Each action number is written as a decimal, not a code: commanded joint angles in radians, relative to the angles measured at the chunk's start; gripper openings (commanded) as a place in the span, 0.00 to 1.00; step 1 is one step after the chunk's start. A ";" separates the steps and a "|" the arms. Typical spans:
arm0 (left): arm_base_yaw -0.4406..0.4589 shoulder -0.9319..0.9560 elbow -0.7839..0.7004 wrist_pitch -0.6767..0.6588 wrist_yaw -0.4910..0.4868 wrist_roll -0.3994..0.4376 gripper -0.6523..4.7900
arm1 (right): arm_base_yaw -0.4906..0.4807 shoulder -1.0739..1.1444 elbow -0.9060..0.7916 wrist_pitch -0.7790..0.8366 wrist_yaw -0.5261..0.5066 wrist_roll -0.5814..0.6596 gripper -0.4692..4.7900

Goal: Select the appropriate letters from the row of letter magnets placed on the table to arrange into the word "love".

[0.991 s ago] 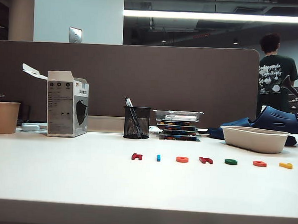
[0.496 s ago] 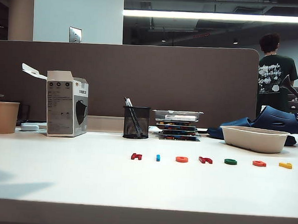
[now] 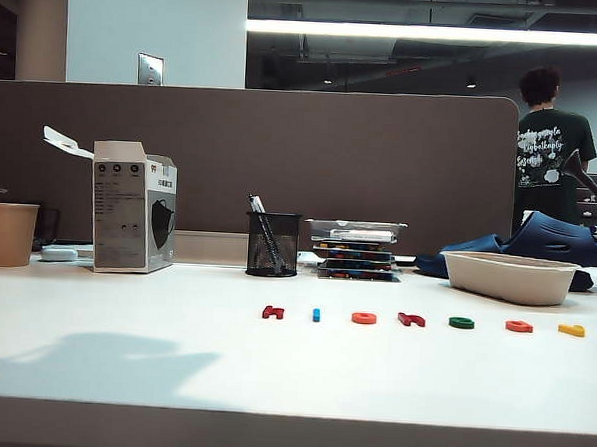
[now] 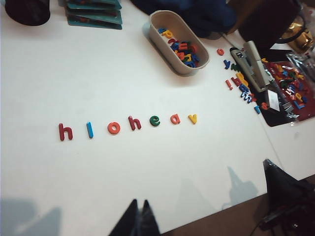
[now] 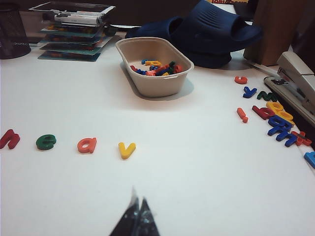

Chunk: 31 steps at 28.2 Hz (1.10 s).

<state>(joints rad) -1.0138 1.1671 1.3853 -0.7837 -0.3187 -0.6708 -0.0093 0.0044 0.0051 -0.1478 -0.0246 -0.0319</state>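
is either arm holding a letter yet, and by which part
Nothing is held. The left gripper and right gripper both hang above the table with jaws shut and empty, and all seven letters lie in their row.

You see glossy plastic letter magnets on a smooth matt white table; matt beige oval tub, black wire-mesh pen cup.
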 commanded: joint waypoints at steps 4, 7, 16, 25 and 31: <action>-0.002 0.000 0.003 0.039 -0.096 0.008 0.11 | 0.000 -0.007 -0.005 0.010 0.004 -0.001 0.08; -0.002 0.000 0.003 0.038 -0.096 0.008 0.11 | 0.001 -0.007 -0.002 0.011 0.004 -0.001 0.08; -0.002 0.001 0.003 0.038 -0.059 0.004 0.11 | 0.002 -0.003 0.124 0.008 0.006 0.028 0.08; -0.003 -0.002 0.003 -0.034 0.079 -0.032 0.11 | 0.002 0.061 0.340 -0.211 0.048 0.027 0.08; -0.002 -0.002 0.003 -0.144 0.064 -0.115 0.11 | 0.002 0.237 0.514 -0.290 0.046 0.027 0.08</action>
<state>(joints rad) -1.0145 1.1687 1.3853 -0.9203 -0.2443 -0.7784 -0.0082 0.2050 0.4843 -0.4412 0.0189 -0.0082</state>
